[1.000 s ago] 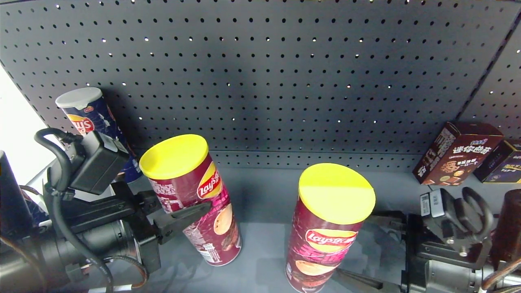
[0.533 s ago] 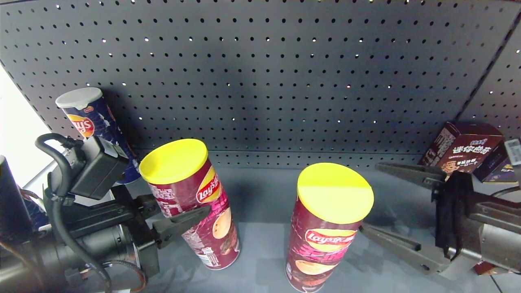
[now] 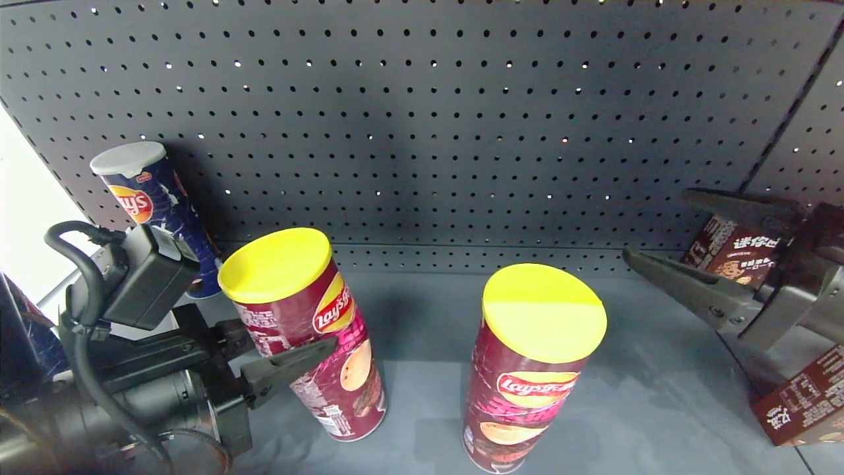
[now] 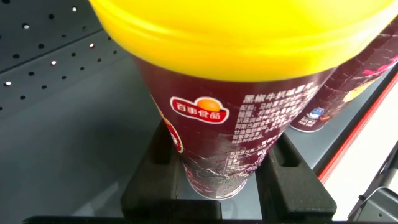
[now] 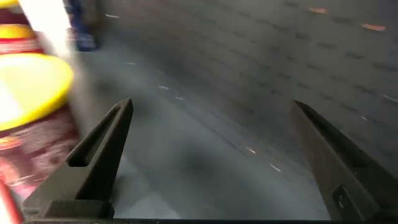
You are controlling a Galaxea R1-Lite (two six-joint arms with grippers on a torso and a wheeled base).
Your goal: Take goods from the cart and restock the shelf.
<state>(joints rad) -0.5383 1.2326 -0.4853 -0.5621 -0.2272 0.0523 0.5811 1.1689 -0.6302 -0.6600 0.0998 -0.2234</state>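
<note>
My left gripper [image 4: 222,184] is clamped on a maroon chip can [image 3: 333,359] with a yellow lid. In the left wrist view one dark finger [image 4: 157,177] presses each side of the tube around its middle, well above its base. The can leans, its lid tipped toward my left and its base down at the grey shelf [image 3: 428,330], though I cannot tell whether the base rests there or hangs just above it. A second maroon chip can [image 3: 524,402], also yellow-lidded, stands on the shelf floor to the right of the first, apart from it and closer to the front edge. Behind my left arm a blue chip can [image 3: 148,194] with a pale lid stands at the back corner, close against the dark pegboard [image 3: 422,132] that forms the rear wall. My right gripper [image 3: 659,224] is at the right end of the shelf with its fingers spread wide and nothing between them. It is well apart from the second can, whose lid shows blurred at the edge of the right wrist view. Just behind those fingers sits a brown snack box [image 3: 738,254] against the pegboard, and another brown box [image 3: 801,402] lies lower down at the shelf's right front corner.
</note>
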